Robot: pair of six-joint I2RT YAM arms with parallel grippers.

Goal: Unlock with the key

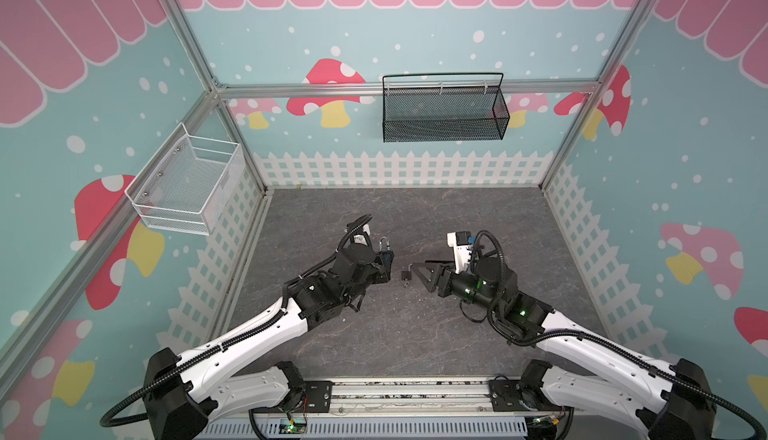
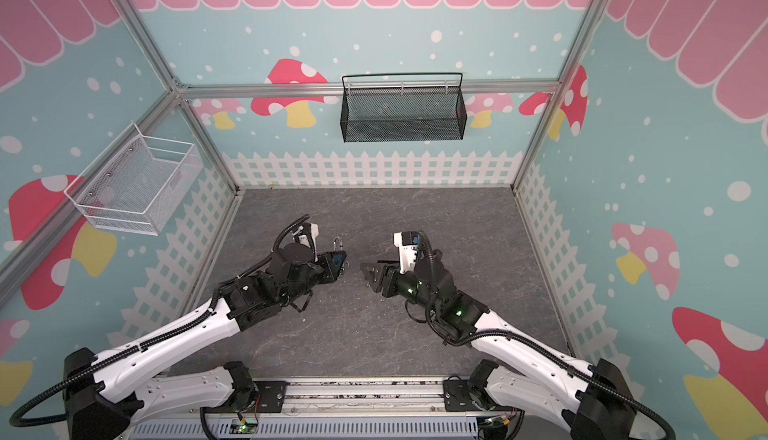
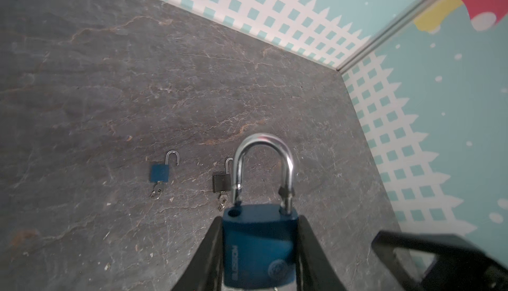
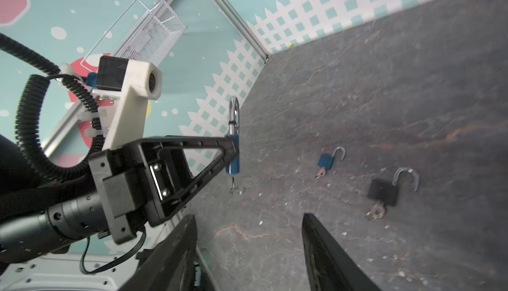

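Three padlocks, three keys. Big blue padlock [image 3: 258, 248] at lower centre of the left wrist view, body clamped in left jaws. Its shackle [image 3: 264, 163] is up, one leg out of its hole, and its bottom is cut off. Its key [image 4: 233, 184] shows only in the right wrist view, hanging below, blurry. Small blue padlock [image 3: 159, 172] and black padlock [image 3: 220, 183] lie on desk [image 3: 110, 83], shackles open, keys in. The black one is partly hidden behind the held shackle. Right jaws wide apart, empty. In a top view one desk padlock [image 1: 406, 274] peeks out, the black one.
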